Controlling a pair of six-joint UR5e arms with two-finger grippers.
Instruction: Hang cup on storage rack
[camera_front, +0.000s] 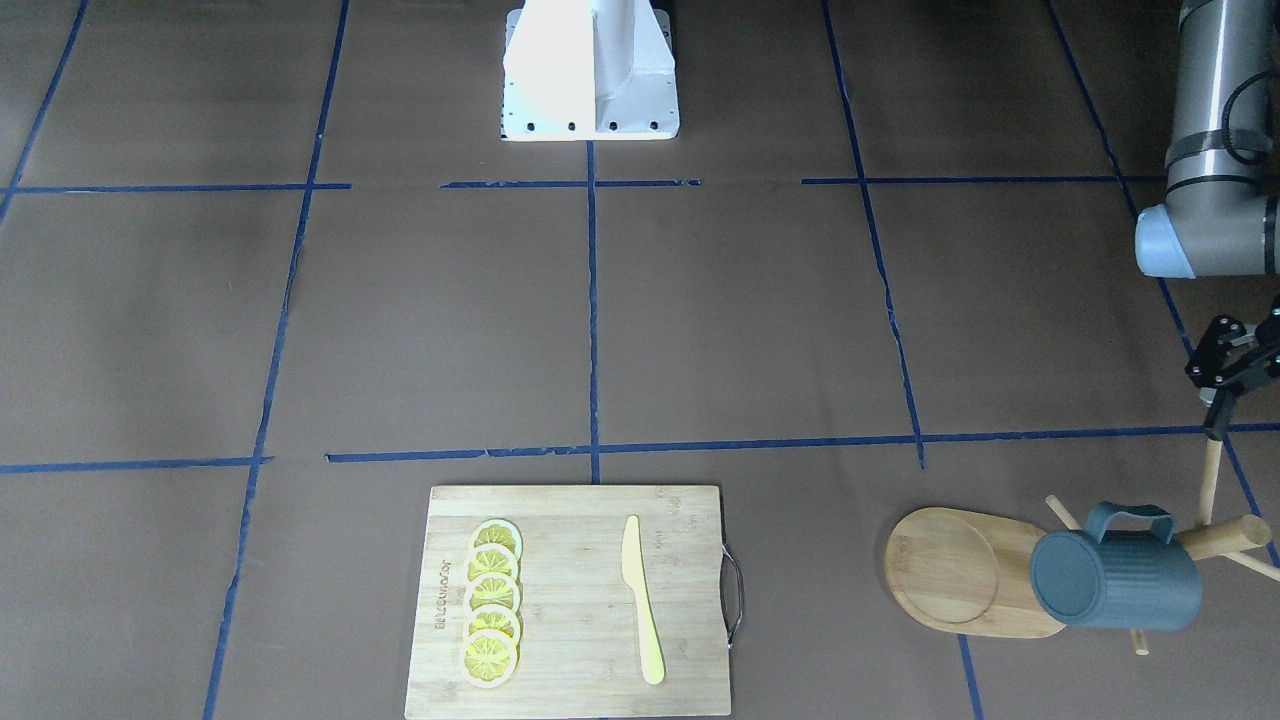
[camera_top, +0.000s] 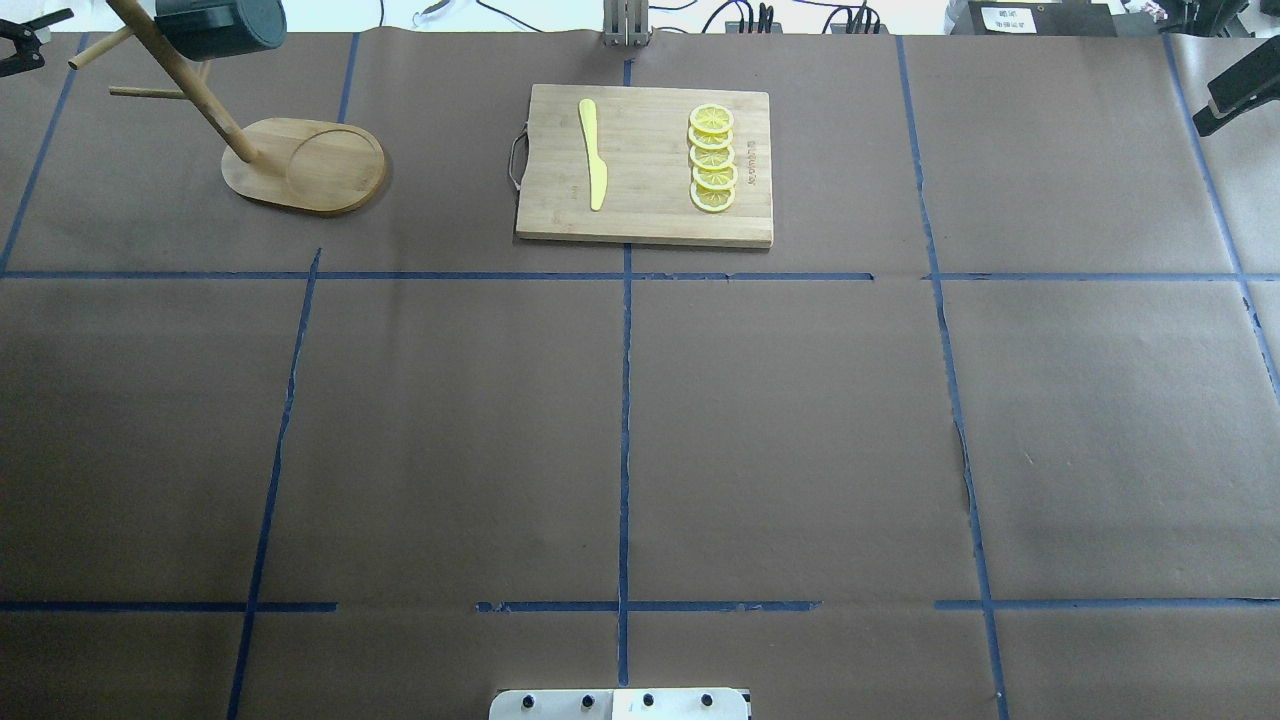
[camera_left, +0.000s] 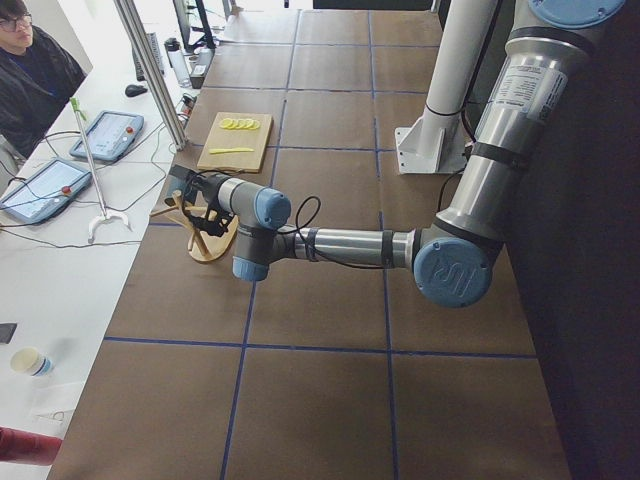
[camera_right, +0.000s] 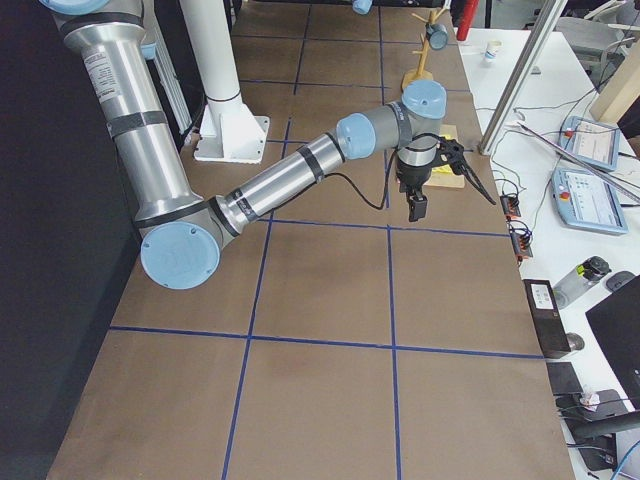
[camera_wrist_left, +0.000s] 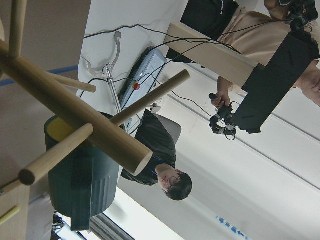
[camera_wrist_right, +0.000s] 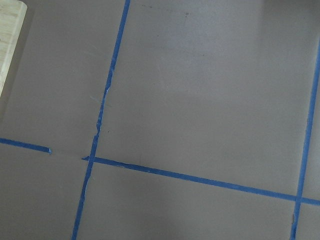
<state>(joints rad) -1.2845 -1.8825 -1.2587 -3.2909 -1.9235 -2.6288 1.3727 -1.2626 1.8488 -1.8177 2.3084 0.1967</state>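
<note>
Cutting board (camera_front: 570, 600) lies nearest. Right of it, the cup (camera_front: 1120, 580) hangs on the rack (camera_front: 950, 570), so hanging looks done. Left gripper (camera_front: 1235, 372) nearby looks spread, empty; right gripper (camera_right: 432, 190), also open, empty.

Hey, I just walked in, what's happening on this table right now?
The cup is hanging on the storage rack, and nothing is holding it. The left hand is close beside the rack but clear of the cup; it is open. The right hand hovers over bare table. A cutting board with lemon slices and a knife sits apart.
</note>
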